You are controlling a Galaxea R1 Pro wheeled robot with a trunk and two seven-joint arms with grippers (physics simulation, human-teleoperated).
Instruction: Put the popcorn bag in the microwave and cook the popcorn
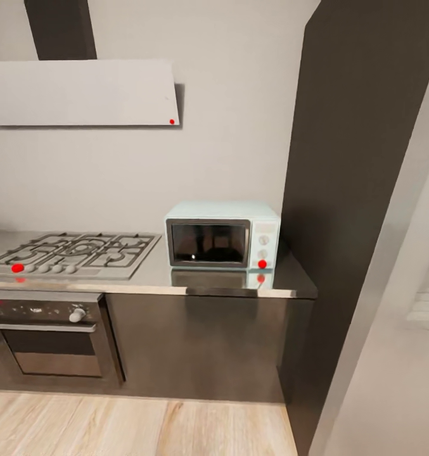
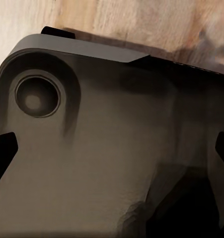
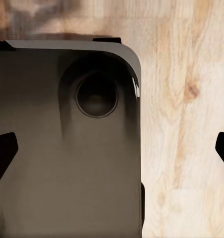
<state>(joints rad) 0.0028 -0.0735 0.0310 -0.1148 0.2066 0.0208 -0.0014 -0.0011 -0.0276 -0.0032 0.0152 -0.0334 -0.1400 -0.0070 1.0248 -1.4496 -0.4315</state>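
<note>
From the head camera, the microwave (image 1: 222,235) sits at the right end of the tabletop (image 1: 157,273), its dark glass door closed and its cream knob panel facing out, with a red light low on that panel. To its left lies the gas hob (image 1: 71,252), with an oven (image 1: 46,332) built into the cabinet fronts below it and a flat white hood (image 1: 81,92) on the wall above. A tall dark cabinet (image 1: 353,158) stands just beside the microwave on the right. The popcorn bag is not on this stretch of tabletop, so it has yet to be found.

The left wrist camera looks down on the robot's own dark base (image 2: 92,148) with wooden floor (image 2: 141,20) beyond. The dark fingers (image 2: 2,153) show at both edges, spread wide apart and holding nothing.

The right wrist camera gives a similar look: the base (image 3: 57,148) beside pale floor (image 3: 186,124), with the fingers (image 3: 2,153) likewise spread and empty.

The risk from here is probably in the approach. The microwave is wedged near the tall cabinet, so an arm or the opening door could strike it. Searching for the bag may also turn the robot away from the microwave.
</note>
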